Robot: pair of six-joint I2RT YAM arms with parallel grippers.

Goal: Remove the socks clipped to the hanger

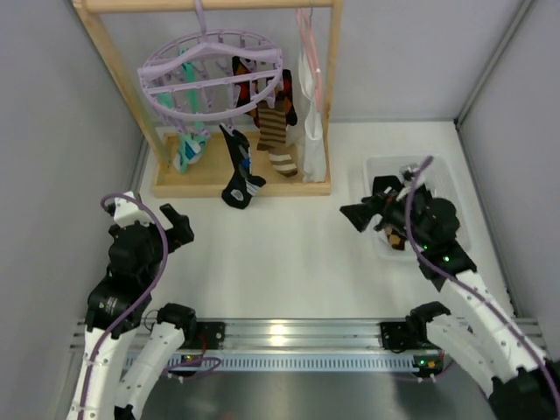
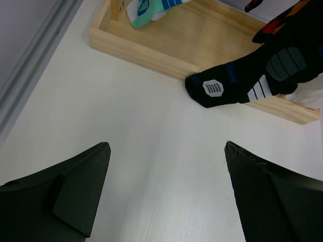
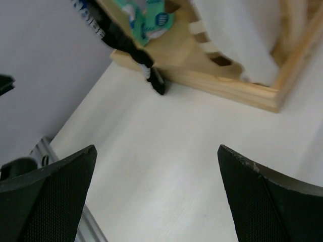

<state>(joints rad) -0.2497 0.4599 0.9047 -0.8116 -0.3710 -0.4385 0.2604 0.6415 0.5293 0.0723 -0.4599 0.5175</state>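
Socks (image 1: 278, 140): hanging far centre, clipped under hanger (image 1: 210, 74).
Handling: likely being light, soft, limp; pinching the leg near its top, tugging down gently.
Left gripper (image 2: 166, 191): standing wide open, holding nothing.
Right gripper (image 3: 156, 196): standing wide open, holding nothing.

**White table boxed in by grey walls**

A matte white tabletop (image 2: 126, 111) spreads beneath and ahead of the left fingers (image 2: 81, 191) and the right fingers (image 3: 262, 201). Beyond both pairs stands a pale wooden rack (image 1: 105, 61) with a shallow tray base (image 2: 151, 53). Plain grey wall panels (image 1: 52, 105) close the left, back and right. Behind the fingers, a ribbed aluminium rail (image 1: 297, 332) catches overhead glare.
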